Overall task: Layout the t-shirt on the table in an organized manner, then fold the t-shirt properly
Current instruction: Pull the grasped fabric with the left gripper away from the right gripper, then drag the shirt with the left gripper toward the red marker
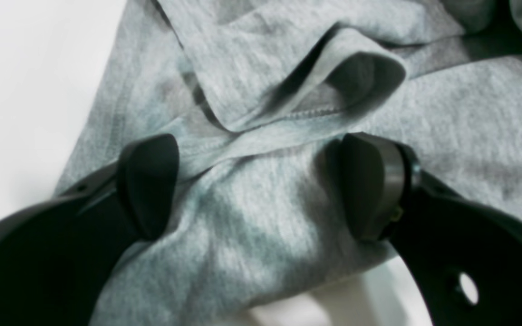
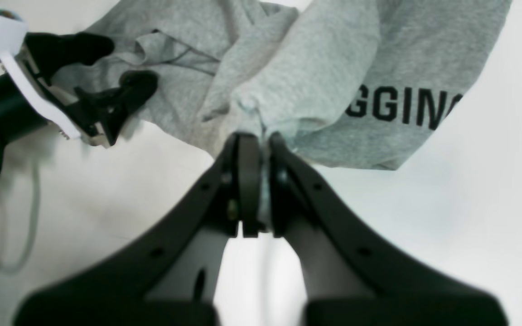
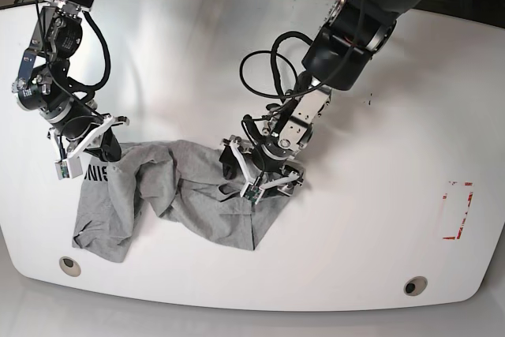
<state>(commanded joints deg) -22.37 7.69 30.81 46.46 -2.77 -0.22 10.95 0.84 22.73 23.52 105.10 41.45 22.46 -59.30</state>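
Pinching the grey t-shirt (image 2: 329, 68), right claw (image 2: 263, 181).

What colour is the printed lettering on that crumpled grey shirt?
Black, on heather-grey cotton; clearest in the right wrist view.

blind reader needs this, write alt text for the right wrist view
A black two-fingered gripper pinches a raised fold of a rumpled heather-grey t-shirt with partly hidden black lettering, above a glossy white table. At upper left, a second black gripper with a white bracket stands open over the cloth.
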